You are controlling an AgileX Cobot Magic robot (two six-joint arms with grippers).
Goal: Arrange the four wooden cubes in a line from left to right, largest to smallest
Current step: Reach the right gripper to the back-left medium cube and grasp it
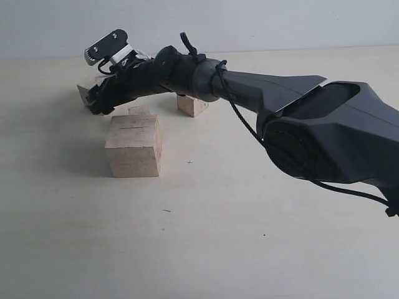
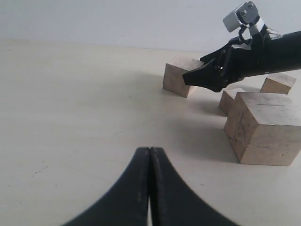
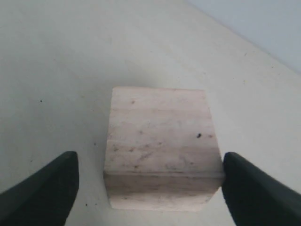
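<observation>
Largest cube (image 1: 133, 149), thin dark slit (image 1: 134, 128)

Cube: a pale light-wood cube (image 3: 160, 141) sits flat on the bench, showing faint grain, smudges and one small dark speck.
Right tool: the black right tool (image 3: 150, 157) straddles the cube, jaws spread wide.
Fingers: one of the black fingers (image 3: 47, 188) stands clear of the cube, the other just beside its opposite edge; contact too close to call.
Bench: a cream matte bench (image 3: 70, 70), a few tiny dark specks.

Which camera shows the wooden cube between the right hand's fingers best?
The right wrist view: the wooden cube fills the middle, top and front face clear. The left wrist view shows it farther off, partly behind the right hand. The exterior view shows only a corner.
</observation>
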